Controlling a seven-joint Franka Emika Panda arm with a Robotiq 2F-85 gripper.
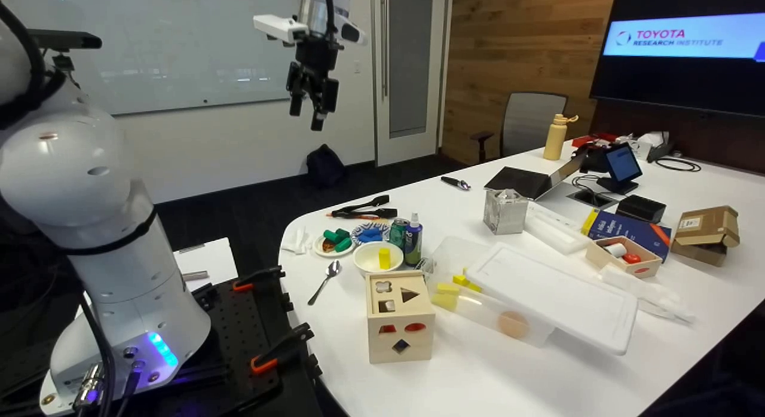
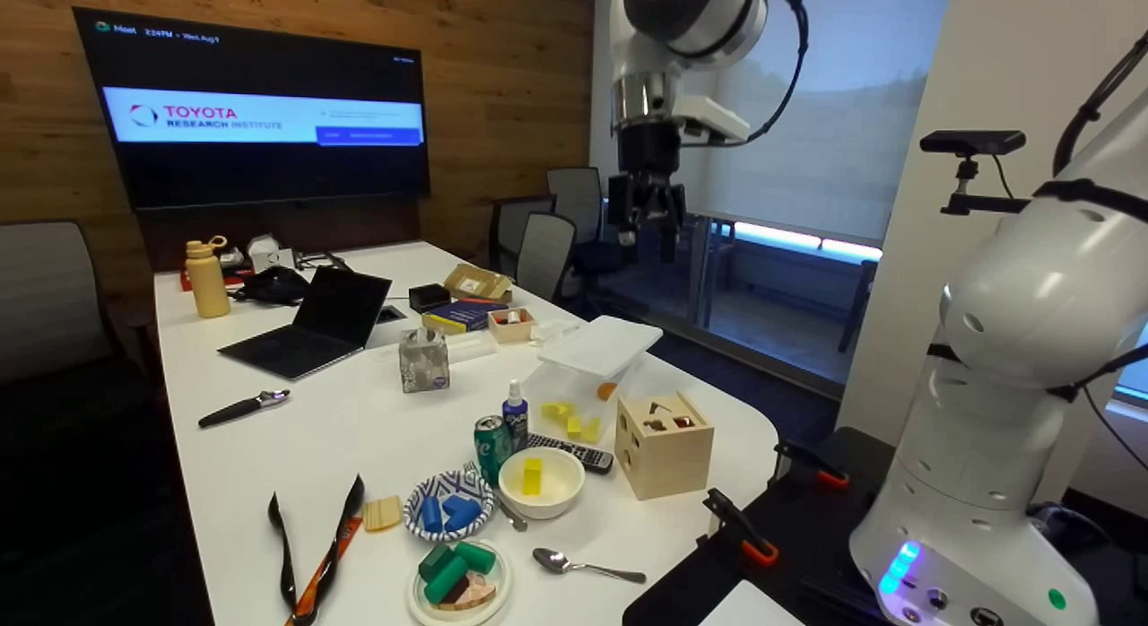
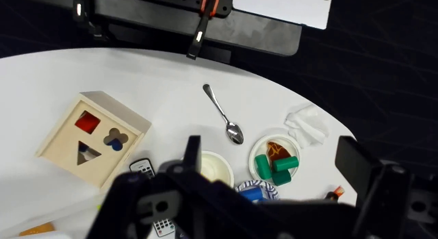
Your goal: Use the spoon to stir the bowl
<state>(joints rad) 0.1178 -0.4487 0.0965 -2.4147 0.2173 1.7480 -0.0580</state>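
A metal spoon lies flat on the white table in both exterior views (image 1: 333, 267) (image 2: 553, 561) and in the wrist view (image 3: 234, 133). The round bowl (image 1: 366, 260) (image 2: 567, 493), pale outside and yellowish inside, stands beside it with a yellow block (image 1: 384, 258) (image 2: 532, 476) inside. In the wrist view the left finger hides part of the bowl (image 3: 217, 168) and most of the block. My gripper (image 1: 307, 115) (image 2: 647, 240) hangs high above the table, apart from everything. Its fingers are wide apart and empty in the wrist view (image 3: 270, 143).
A wooden shape cube (image 1: 400, 321), a remote (image 2: 574, 451), a green can (image 2: 491, 447) and a spray bottle (image 2: 515, 415) stand around the bowl. A patterned plate (image 2: 414, 518) and a white plate (image 2: 499, 599) hold blocks. A lidded plastic box (image 1: 550, 291) and black tongs (image 2: 327, 563) lie farther off.
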